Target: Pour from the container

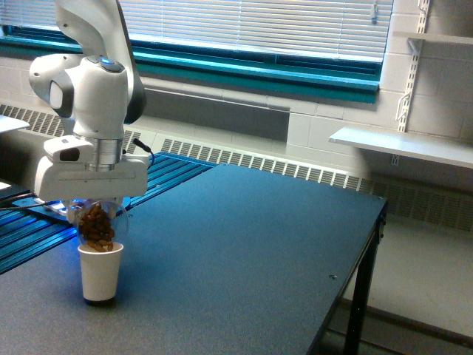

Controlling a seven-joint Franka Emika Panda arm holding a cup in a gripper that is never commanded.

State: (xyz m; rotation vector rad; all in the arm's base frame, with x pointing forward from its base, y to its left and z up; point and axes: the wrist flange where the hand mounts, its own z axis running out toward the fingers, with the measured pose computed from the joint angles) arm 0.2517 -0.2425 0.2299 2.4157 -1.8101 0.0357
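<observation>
My gripper [94, 205] hangs from the white arm at the exterior view's left, shut on the container [97, 224], a clear round plastic cup with brown nut-like bits inside. The container is tipped downward, and its brown contents reach down to the rim of a white paper cup [100, 271]. That paper cup stands upright on the dark table [244, 251] directly under the container. The fingertips are hidden behind the gripper body and the container.
A blue slatted surface [159, 171] lies behind the arm at the exterior view's left. The table's right edge [373, 244] drops off to the floor. White shelves [403, 144] hang on the wall at the exterior view's right, beside window blinds.
</observation>
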